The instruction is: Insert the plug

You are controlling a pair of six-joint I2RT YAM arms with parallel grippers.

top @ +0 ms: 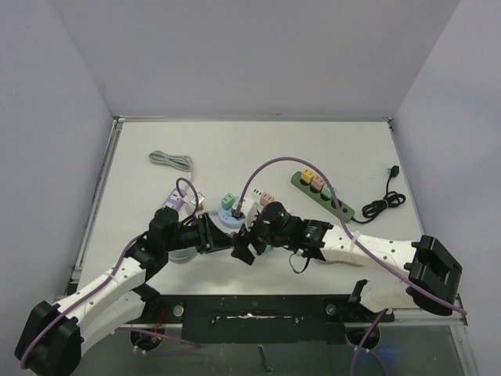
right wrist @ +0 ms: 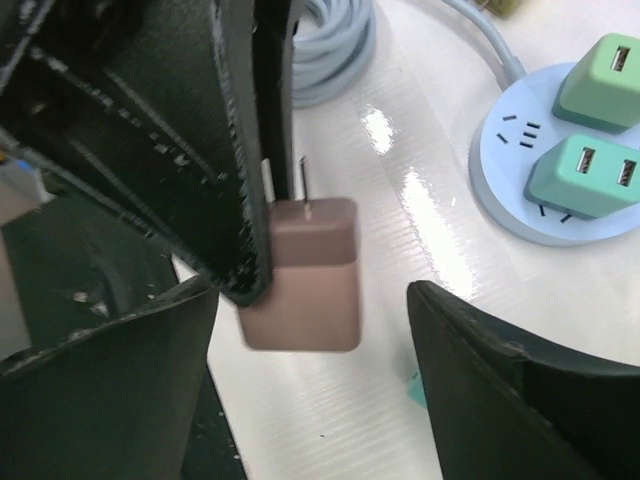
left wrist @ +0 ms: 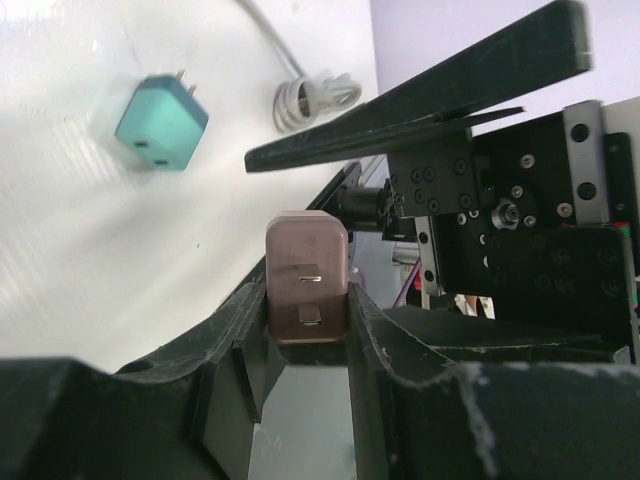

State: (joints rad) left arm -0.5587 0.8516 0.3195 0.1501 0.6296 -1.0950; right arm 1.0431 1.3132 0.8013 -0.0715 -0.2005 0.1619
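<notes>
Surface: flat white table top (top: 235, 149), glossy under the wrist cameras, closed in on three sides by plain pale lilac-grey walls (top: 250, 55).

Landmark: round pale-blue plastic socket hub (top: 222, 216), carrying two green cube adapters (right wrist: 583, 174).

Left gripper (left wrist: 307, 330): clamped onto the mauve rounded-square plastic plug adapter (right wrist: 300, 272), one finger on each flat side. The plug is held off the table just on the arm-base side of the hub. Its two metal prongs (right wrist: 303, 180) stick out of the end away from the right wrist camera.

Right gripper (right wrist: 310, 300): spread wide, one finger on each side of the same plug, with a clear gap on both sides. It grips nothing.

Other items relative to the hub:
- Long green plastic power strip (top: 335, 203), off to the right, with yellow, pink and green cubes plugged in.
- Black coiled cord (top: 383, 205), further right, beyond that strip.
- Grey coiled cable (top: 171, 160), to the far-left.
- Lilac block-shaped power strip (top: 174, 200), just left.
- Pale-blue coiled cord (right wrist: 330, 50), close by on the left.
- Teal cube adapter (left wrist: 160, 122), loose on the table, to the near-right.
</notes>
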